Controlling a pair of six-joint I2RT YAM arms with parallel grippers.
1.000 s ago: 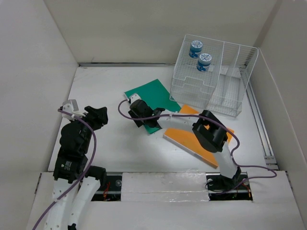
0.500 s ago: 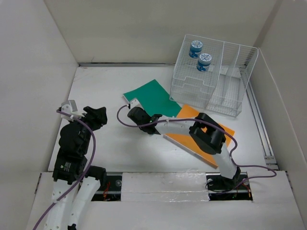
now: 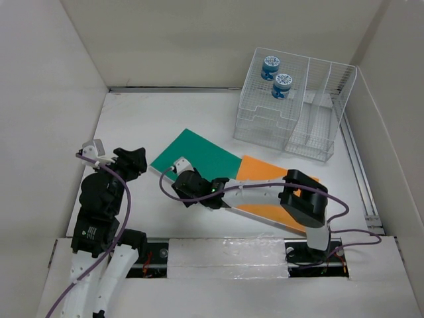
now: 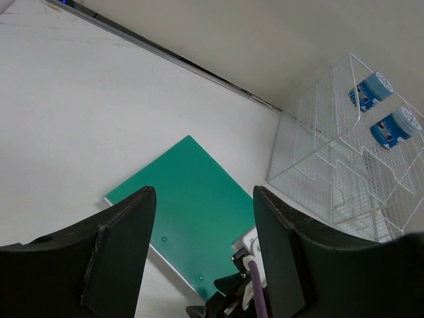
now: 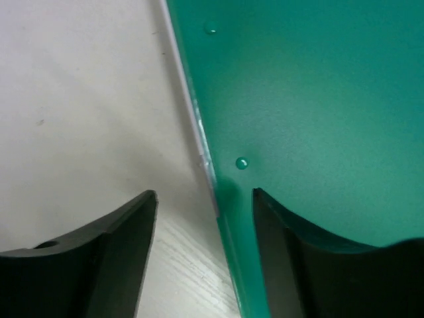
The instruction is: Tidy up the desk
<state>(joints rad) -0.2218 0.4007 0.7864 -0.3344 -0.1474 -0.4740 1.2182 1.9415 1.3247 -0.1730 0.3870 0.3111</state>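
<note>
The desk [image 3: 132, 119] is a wide white tabletop. A green folder [image 3: 202, 156] lies flat on it at the middle, its right end against an orange folder [image 3: 275, 192]. My right gripper [image 3: 180, 189] is open and points down at the green folder's near-left edge. In the right wrist view [image 5: 204, 218] one finger is over the green cover [image 5: 318, 99] and the other over bare desk [image 5: 79, 99]. My left gripper [image 3: 132, 162] is open and empty, held above the desk left of the folder. It faces the folder [image 4: 192, 199] in the left wrist view [image 4: 202, 252].
A clear wire-mesh rack [image 3: 291, 112] stands at the back right with two blue jars [image 3: 270, 67] [image 3: 282, 86] on its top shelf. It also shows in the left wrist view [image 4: 331, 152]. Beige wall panels surround the desk.
My right gripper has moved toward the near left, and the green folder has slid and turned with it, away from the rack. The left arm has barely moved.
</note>
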